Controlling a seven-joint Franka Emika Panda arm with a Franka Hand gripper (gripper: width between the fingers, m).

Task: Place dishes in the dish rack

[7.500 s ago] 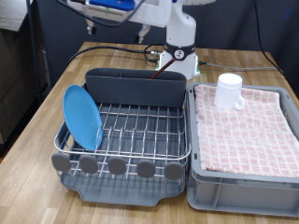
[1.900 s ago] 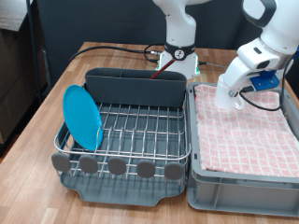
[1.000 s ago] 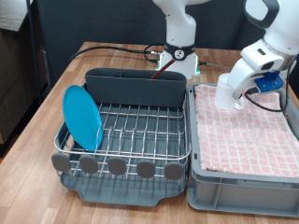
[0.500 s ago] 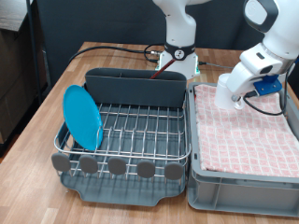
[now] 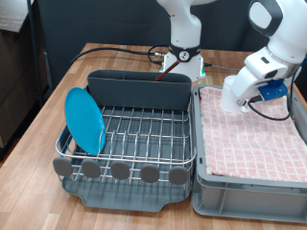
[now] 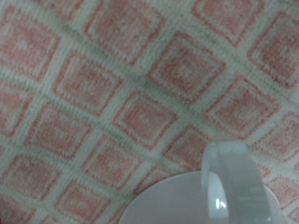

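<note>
White mug [image 6: 201, 200] sits on the checked cloth [image 5: 251, 129] in the crate [image 5: 206, 192], under your gripper [image 5: 237, 96]. You cannot tell the jaw state. Blue plate [image 5: 84, 120] stands in the rack [image 5: 134, 129].

Glossy white mug [image 6: 201, 201]; woven checked cloth [image 6: 103, 103]; wire rack [image 5: 134, 134]; wood table [image 5: 43, 105].

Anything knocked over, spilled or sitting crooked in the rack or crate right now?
Nothing stands out. The light-blue plate stands on edge in the dish rack; the tool is down at the white mug on the pink checked cloth.
</note>
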